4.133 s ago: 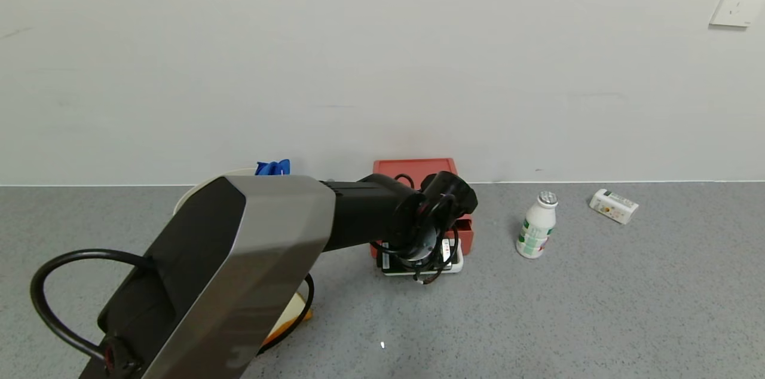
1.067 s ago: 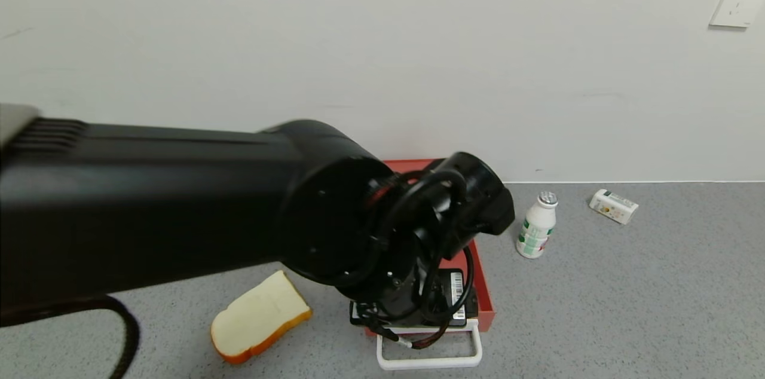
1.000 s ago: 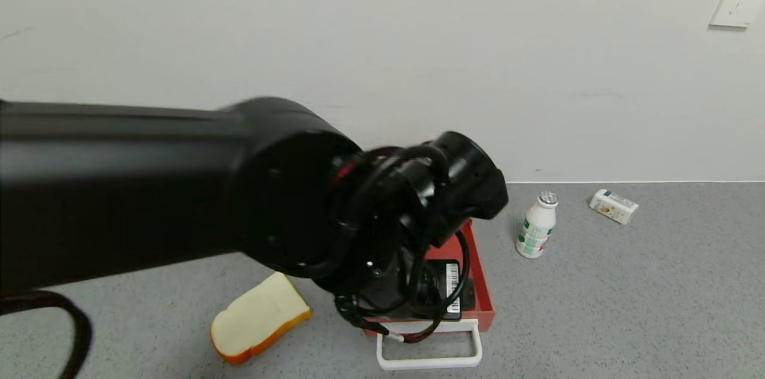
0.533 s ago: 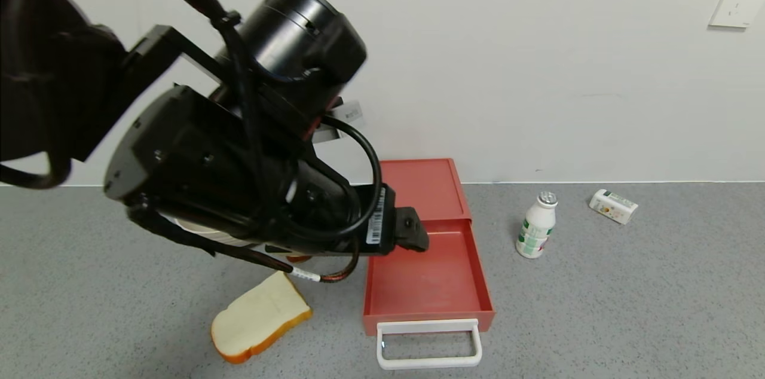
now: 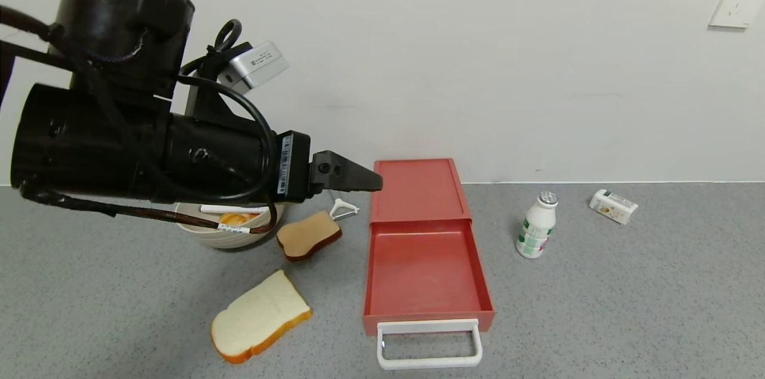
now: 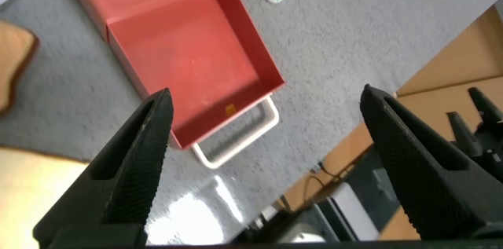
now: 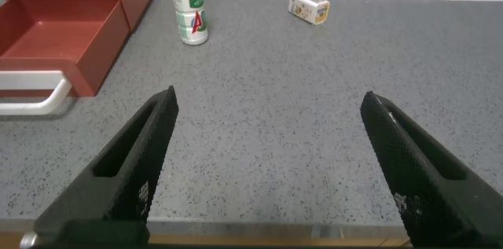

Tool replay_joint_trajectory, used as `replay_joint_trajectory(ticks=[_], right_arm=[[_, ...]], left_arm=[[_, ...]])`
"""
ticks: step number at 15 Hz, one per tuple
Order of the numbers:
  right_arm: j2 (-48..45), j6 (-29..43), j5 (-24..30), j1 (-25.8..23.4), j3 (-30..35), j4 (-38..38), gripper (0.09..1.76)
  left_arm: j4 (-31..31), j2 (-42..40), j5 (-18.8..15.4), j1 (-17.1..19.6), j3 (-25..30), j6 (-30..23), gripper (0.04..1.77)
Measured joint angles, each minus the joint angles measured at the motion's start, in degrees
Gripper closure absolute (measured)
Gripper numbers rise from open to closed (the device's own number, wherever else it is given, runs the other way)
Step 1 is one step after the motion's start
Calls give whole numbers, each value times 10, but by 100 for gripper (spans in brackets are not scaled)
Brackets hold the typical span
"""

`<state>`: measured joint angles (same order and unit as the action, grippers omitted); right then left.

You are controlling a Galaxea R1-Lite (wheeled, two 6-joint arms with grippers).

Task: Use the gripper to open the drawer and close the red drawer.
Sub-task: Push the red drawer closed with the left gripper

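The salmon-red drawer [image 5: 421,265] stands pulled out of its red case [image 5: 415,188] toward the table's front, empty inside. Its white loop handle [image 5: 429,361] is free. My left gripper [image 5: 366,180] is open and empty, raised high above the table to the left of the case, touching nothing. The left wrist view shows the drawer [image 6: 192,60] and handle [image 6: 236,135] far below its open gripper [image 6: 266,96]. My right gripper [image 7: 269,96] is open and empty near the table's front edge, with the drawer [image 7: 63,25] off to one side. It is out of the head view.
A beige bowl [image 5: 221,235], a brown bread slice [image 5: 308,235], a white bread slice [image 5: 260,316] and a white peeler [image 5: 343,208] lie left of the drawer. A white bottle [image 5: 536,225] and a small carton [image 5: 613,205] stand to its right.
The drawer went from shut to pulled out. My left gripper has let go of the handle and risen up and to the left, away from the drawer.
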<state>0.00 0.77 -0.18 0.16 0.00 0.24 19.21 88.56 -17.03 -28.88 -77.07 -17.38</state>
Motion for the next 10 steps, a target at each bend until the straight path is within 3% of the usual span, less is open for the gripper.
replay_joint_trajectory(ticks=[4,10], right_arm=[[0,0,0,0,0,0,14],[0,0,0,0,0,0,14]], left_arm=[[-153,-31,-14,22,108,43,9],[-157,-44,-14,25,131,45,9]])
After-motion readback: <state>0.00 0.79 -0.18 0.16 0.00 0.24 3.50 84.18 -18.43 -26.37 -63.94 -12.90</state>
